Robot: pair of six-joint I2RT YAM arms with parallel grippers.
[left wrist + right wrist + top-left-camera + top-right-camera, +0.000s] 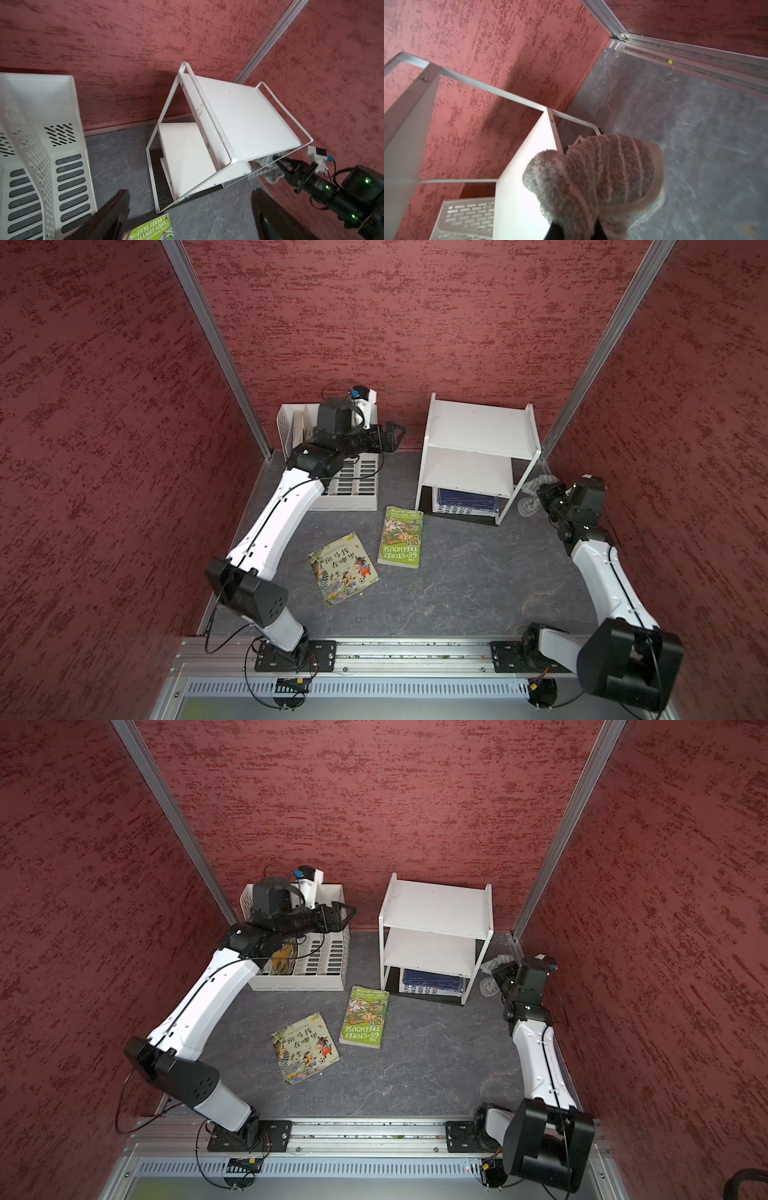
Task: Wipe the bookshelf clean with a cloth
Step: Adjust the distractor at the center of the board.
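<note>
The white bookshelf (478,427) (436,907) stands at the back right of the table, its top board bare. In the left wrist view the bookshelf (245,120) fills the middle. My right gripper (544,493) (500,975) (282,166) is at the shelf's right side, below the top board. It is shut on the bunched grey striped cloth (530,497) (490,979) (268,168). In the right wrist view the cloth (602,176) hides most of the right gripper (578,228), beside a shelf board (525,166). My left gripper (395,435) (343,915) (189,192) hangs open and empty left of the shelf.
A white perforated file organizer (349,489) (320,961) (41,155) stands under the left arm at the back. A green book (401,537) and a picture book (343,568) lie flat mid-table. A blue book (465,504) lies in the shelf's bottom tier. Red walls enclose the table.
</note>
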